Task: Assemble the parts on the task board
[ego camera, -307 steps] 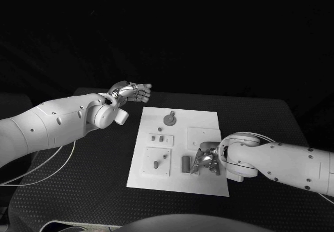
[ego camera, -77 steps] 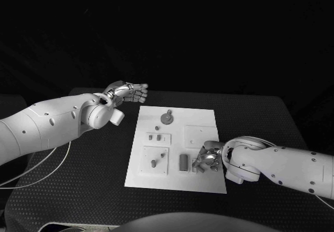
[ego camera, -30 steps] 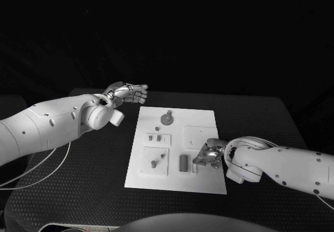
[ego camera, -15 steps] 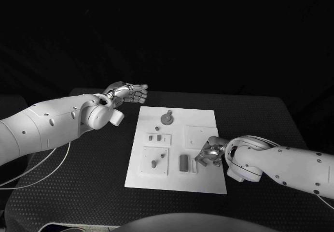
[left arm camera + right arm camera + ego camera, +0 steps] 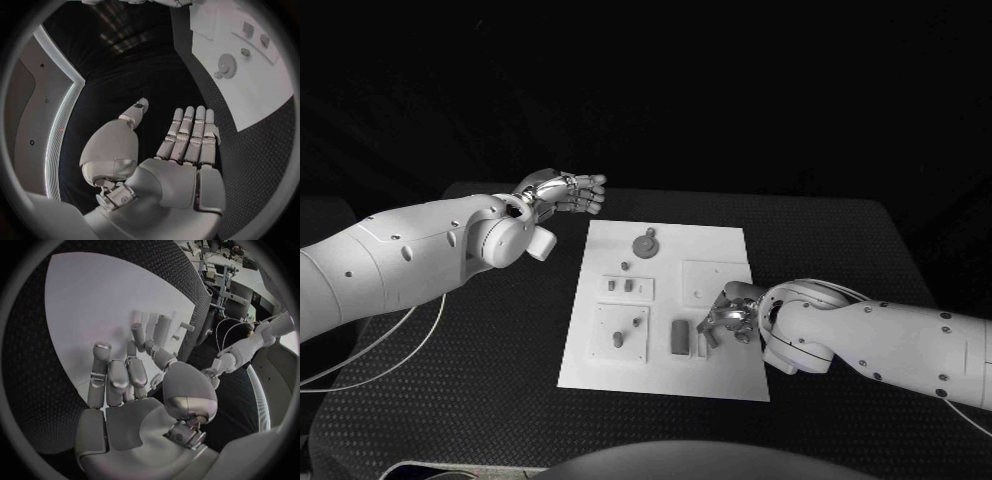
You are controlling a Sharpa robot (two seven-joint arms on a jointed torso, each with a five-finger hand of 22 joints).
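Note:
The white task board (image 5: 661, 372) lies in the middle of the table. On it are a round grey part (image 5: 648, 244), small parts (image 5: 625, 287) in a raised plate, and a long grey part (image 5: 681, 336). My right hand (image 5: 730, 318) is low over the board's right side, just right of the long part. In the right wrist view this hand (image 5: 134, 385) curls its fingers over the board (image 5: 81, 305), thumb close to one finger; whether anything is pinched is hidden. My left hand (image 5: 568, 190) hovers flat and empty beyond the board's far left corner, fingers straight (image 5: 187, 135).
The black table (image 5: 488, 330) extends on both sides of the board. The left wrist view shows the board's far end (image 5: 262, 85) with the round part (image 5: 226, 64). A square raised plate (image 5: 717, 278) sits just beyond my right hand.
My right hand has crept slightly toward the far-left over the board's right side. The left hand and the parts are where they were.

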